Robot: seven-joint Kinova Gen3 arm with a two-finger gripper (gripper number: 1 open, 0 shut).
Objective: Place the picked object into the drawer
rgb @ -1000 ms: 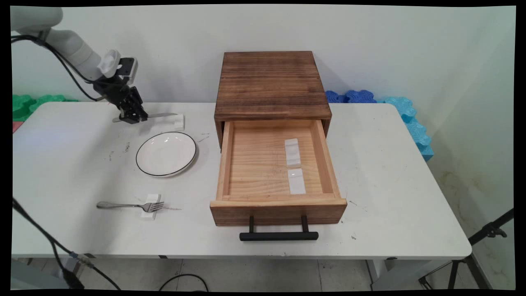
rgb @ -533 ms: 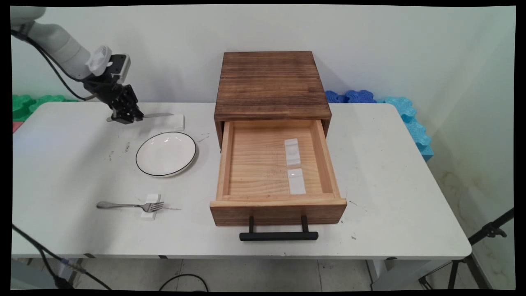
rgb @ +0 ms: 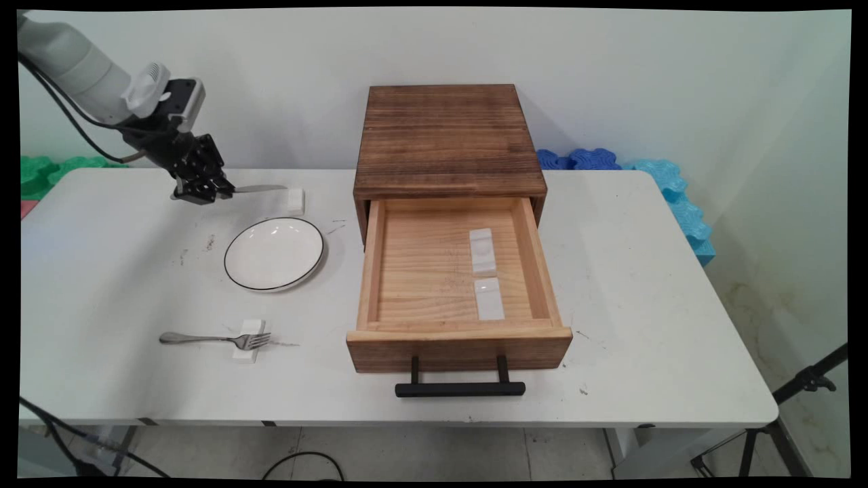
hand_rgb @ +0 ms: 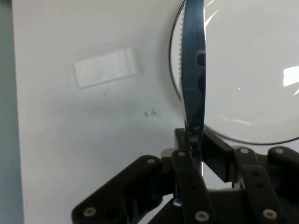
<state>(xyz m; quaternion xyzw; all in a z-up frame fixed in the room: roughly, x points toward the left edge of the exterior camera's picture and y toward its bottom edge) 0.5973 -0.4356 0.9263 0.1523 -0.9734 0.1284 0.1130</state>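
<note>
My gripper (rgb: pixel 203 195) is shut on the handle of a metal table knife (rgb: pixel 261 189) and holds it above the table's far left. The blade points right, near a small white rest (rgb: pixel 295 200). In the hand view the serrated knife (hand_rgb: pixel 192 70) runs straight up from my gripper (hand_rgb: pixel 194 140), with the white rest (hand_rgb: pixel 105 70) off to its left and the plate (hand_rgb: pixel 247 74) below it on the right. The white black-rimmed plate (rgb: pixel 274 253) lies on the table in front of the knife.
A wooden drawer box (rgb: pixel 447 135) stands mid-table with its drawer (rgb: pixel 456 339) pulled out; two white rests (rgb: pixel 483 252) lie inside. A fork (rgb: pixel 210 337) rests on another white block (rgb: pixel 249 339) near the front left. Blue and green foam mats line the back wall.
The gripper has moved left and slightly up with the knife, so the blade's tip has drawn back from over the white rest.
</note>
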